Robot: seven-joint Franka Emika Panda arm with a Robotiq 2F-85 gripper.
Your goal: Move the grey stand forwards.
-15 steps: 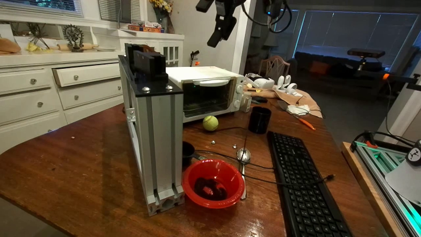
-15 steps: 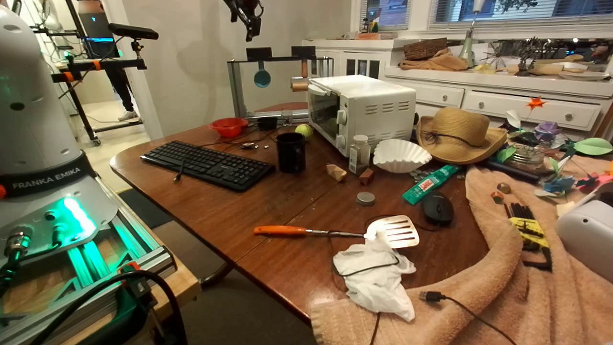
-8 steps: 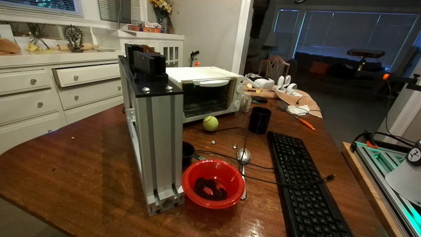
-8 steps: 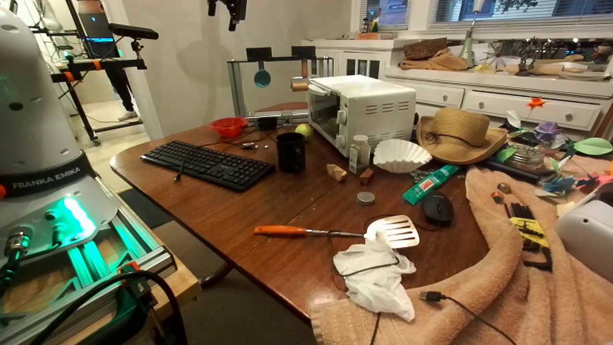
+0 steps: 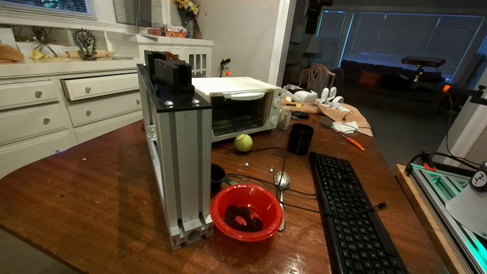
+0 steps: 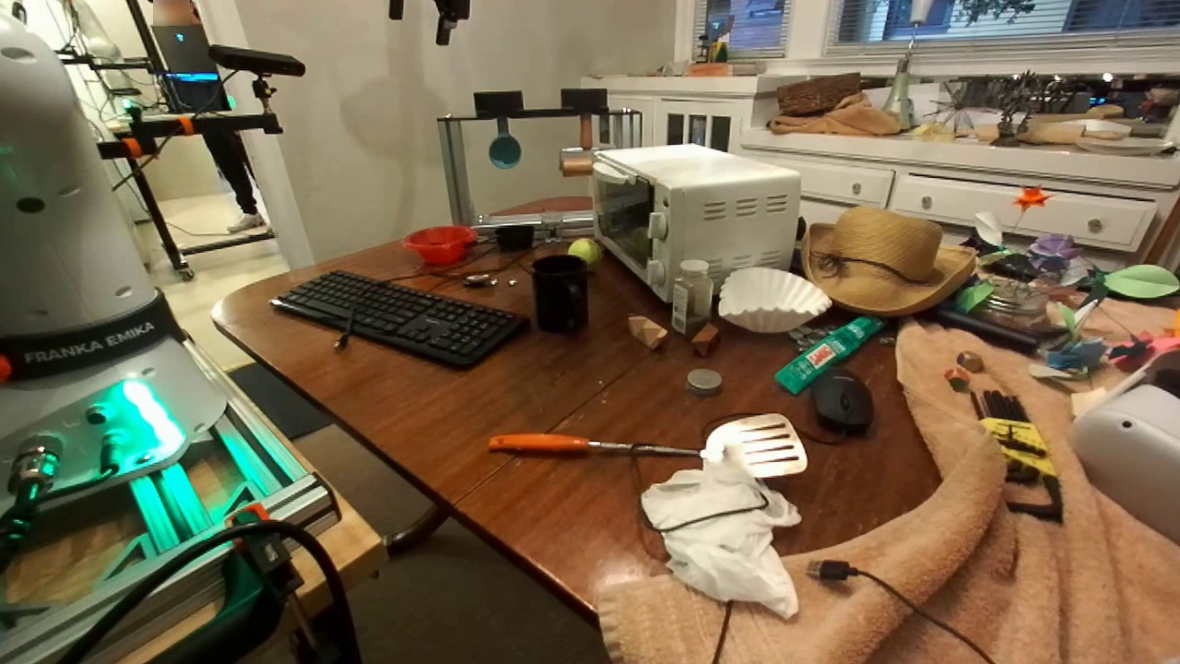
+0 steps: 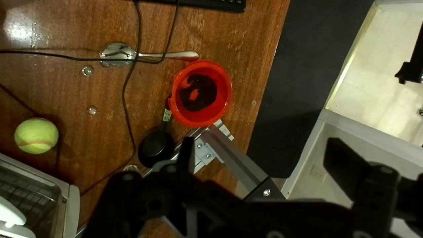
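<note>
White arm (image 6: 69, 198), black collar (image 6: 89, 342), black pincer (image 7: 260, 142)

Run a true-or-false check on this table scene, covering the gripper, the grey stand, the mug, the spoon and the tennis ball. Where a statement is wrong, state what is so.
1. The gripper is open, its jaws apart. True.
2. The black mug lies on its side. False: the black mug stands upright.
3. Black blocks sit on top of the grey stand. True.
4. The spoon lies beside the red bowl. True.
5. The tennis ball is inside the red bowl. False: the tennis ball rests on the table in front of the toaster oven.
</note>
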